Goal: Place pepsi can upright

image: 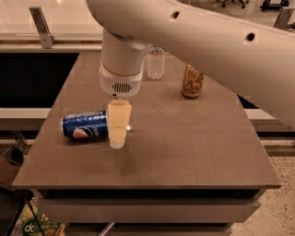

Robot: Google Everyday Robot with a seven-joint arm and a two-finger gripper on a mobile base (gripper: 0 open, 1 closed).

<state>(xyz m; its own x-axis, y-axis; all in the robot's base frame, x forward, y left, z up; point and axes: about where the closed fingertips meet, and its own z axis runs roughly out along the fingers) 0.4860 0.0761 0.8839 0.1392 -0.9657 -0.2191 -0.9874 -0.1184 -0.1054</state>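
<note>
Pepsi can (84,126) lies on its side on the worktop (193,152) (logo facing camera). End effector (117,141) hangs at its inboard end; grip state cannot be told.

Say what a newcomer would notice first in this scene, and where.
The big white arm reaches in from the upper right, its claw hanging low at the right end of a blue pepsi can lying on its side at the left of the table. Behind, a gold can and a water bottle stand upright.

An office, it seems: wheeled chair bases (269,5) at the upper right, a plain brown table (193,152) under the gripper (117,138) at centre-left.
</note>
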